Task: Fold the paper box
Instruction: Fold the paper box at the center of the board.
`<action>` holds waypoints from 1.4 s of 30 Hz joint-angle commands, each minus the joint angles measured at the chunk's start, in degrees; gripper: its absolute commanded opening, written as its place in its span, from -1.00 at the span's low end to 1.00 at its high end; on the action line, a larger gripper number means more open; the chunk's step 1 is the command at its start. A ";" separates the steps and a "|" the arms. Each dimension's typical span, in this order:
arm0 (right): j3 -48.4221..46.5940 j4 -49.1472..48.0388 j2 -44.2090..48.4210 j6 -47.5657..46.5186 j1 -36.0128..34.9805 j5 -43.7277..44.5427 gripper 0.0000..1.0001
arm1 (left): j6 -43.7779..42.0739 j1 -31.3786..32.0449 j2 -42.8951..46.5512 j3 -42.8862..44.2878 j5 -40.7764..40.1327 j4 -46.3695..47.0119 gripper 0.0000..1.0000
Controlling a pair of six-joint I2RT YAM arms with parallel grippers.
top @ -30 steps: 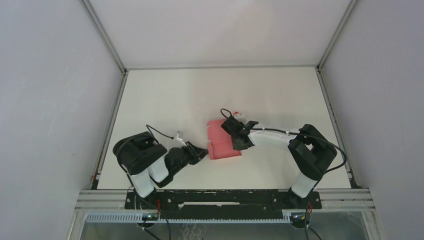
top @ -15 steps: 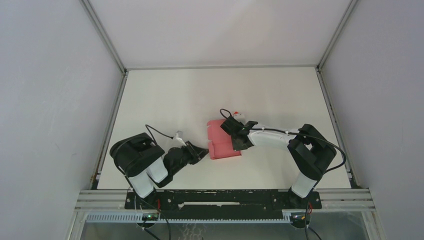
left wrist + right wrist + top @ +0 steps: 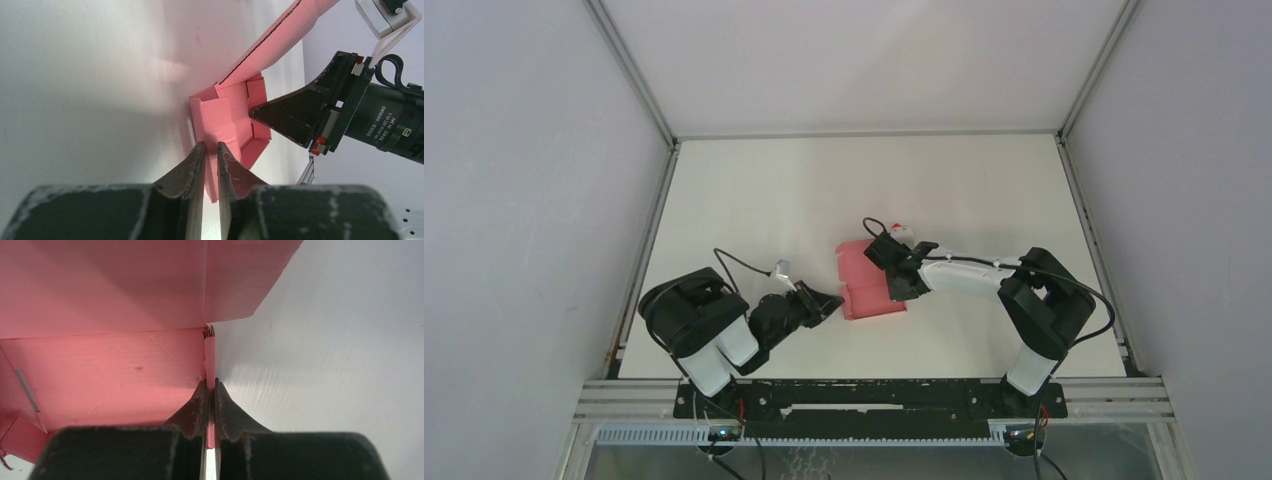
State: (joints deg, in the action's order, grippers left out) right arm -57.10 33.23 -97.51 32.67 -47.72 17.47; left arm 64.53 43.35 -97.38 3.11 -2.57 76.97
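One paper box [image 3: 864, 292] lies on the white desk [image 3: 824, 180], a little near of centre and between the two arms. It is pink and half formed: its floor panel lies flat, low walls stand along its sides, and its open side faces up. From above, its long axis runs near to far, tilted slightly so that the far end leans left. The left wrist view shows one long flap [image 3: 280, 37] rising at a slant from the box's far side, with a dashed crease line along its edge.

There are two hands, and both are on the box. The left hand [image 3: 832, 303] meets the near left edge, and in its own view its fingers [image 3: 195, 167] are nearly closed with a pink wall between them. They seem to pinch that wall, though a slim gap beside the card makes the contact hard to judge. The right hand [image 3: 896, 285] reaches in from the right. Its fingers [image 3: 200, 402] are clamped on a thin upright wall seen edge-on, with the box floor [image 3: 110, 370] to their left and bare desk to their right. From the left wrist, the right hand [image 3: 255, 112] points its dark tip into the box interior.

Metal rails [image 3: 649, 230] border the desk on the left, right and far sides. The box sits well apart from all three, with broad open desk beyond it on the far side and narrower strips on either flank.
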 commanded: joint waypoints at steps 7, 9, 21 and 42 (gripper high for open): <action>-0.38 0.37 -1.78 -0.40 -0.06 0.62 -1.00 | -0.26 -0.33 -0.70 1.13 1.38 2.53 -0.63; -0.38 0.30 -1.94 -0.40 -0.05 0.60 -1.00 | -0.16 -0.29 -0.66 1.32 1.55 2.55 -0.63; -1.07 1.04 -2.85 -0.15 -0.26 1.07 -1.00 | -0.52 0.39 0.98 4.60 3.56 -2.12 -0.63; -1.03 0.88 -3.67 -0.24 -0.35 0.67 -1.00 | -10.21 2.96 13.99 13.03 -0.14 -36.79 -0.64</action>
State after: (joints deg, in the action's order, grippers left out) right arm -58.37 34.15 -98.67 32.60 -47.77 18.52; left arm 58.39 45.54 -86.21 12.53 -2.00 49.36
